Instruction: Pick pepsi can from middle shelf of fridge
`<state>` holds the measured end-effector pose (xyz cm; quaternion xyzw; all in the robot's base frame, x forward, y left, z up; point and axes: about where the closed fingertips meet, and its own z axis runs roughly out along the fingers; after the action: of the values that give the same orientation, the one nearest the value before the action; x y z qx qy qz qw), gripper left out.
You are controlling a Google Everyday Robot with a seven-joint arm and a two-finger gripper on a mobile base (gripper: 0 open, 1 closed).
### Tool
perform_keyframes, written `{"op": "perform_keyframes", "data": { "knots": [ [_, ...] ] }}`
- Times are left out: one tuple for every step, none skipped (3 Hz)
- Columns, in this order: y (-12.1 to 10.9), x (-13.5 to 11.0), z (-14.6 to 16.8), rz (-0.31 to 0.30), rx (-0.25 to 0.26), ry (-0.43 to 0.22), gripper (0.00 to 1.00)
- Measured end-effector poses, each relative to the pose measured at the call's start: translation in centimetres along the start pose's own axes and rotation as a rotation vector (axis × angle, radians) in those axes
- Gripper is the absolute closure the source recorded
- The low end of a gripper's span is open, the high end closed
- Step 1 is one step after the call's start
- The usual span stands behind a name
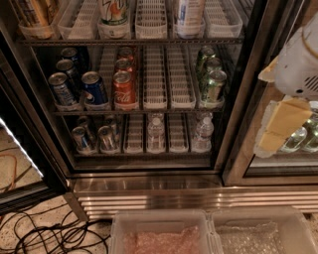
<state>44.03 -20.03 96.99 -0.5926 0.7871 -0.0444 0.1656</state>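
The fridge (233, 124) stands open in front of me. Its middle shelf (149, 111) holds white lanes of cans. The pepsi can (95, 89), deep blue with a silver lid, stands upright at the front of the second lane from the left. Paler blue-and-silver cans (61, 90) stand to its left and a red cola can (124, 90) to its right. Green cans (213, 84) fill the right lane. My gripper (278, 131), white with yellowish parts, hangs at the right edge of the view, in front of the fridge's right door, well apart from the pepsi can.
The top shelf holds tall bottles and cans (113, 12). The bottom shelf holds water bottles (155, 130) and silver cans (106, 139). A ribbed steel strip (198, 198) runs along the base. Two clear bins (164, 233) sit below, and black cables (49, 233) lie on the floor at left.
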Motion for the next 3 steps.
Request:
{"op": "perform_keyframes", "data": {
  "knots": [
    [-0.5,-2.3,2.1,0.082,-0.016,-0.032,0.00],
    [-0.8,-4.4,4.4,0.182,-0.080,-0.076,0.00],
    [-0.8,-4.4,4.4,0.182,-0.080,-0.076,0.00]
  ]
}}
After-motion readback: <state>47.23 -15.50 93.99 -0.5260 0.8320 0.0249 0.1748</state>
